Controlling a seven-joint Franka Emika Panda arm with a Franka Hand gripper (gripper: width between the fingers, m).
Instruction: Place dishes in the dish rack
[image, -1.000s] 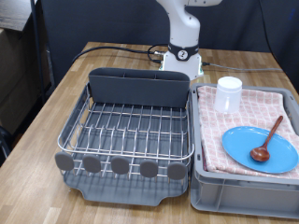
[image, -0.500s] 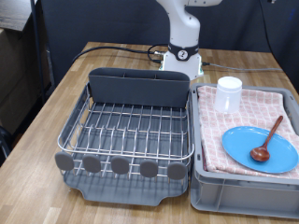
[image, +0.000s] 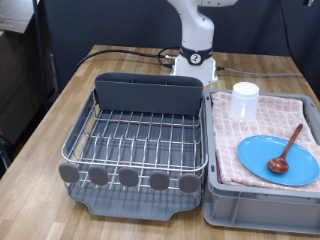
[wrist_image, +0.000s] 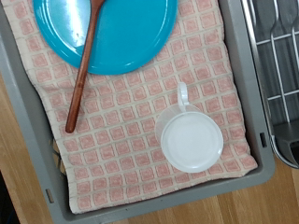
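Note:
The bright-blue plate (image: 277, 157) lies on the pink checked cloth in the grey bin at the exterior view's right; it also shows in the wrist view (wrist_image: 112, 33). The reddish-brown wooden spoon (image: 286, 151) rests with its bowl on the plate; its handle shows in the wrist view (wrist_image: 80, 70). The white cup (image: 245, 101) stands upside down on the cloth; the wrist view looks down on its closed base. The silver wire dish rack (image: 140, 140) with its dark utensil box (image: 148, 93) holds no dishes. The gripper's fingers show in no frame.
The grey plastic bin (image: 262, 205) with the pink checked cloth (wrist_image: 131, 121) stands beside the rack on the wooden table (image: 60, 110). The robot's base (image: 197, 62) stands behind the rack. A black cable (image: 120, 55) runs across the table's back.

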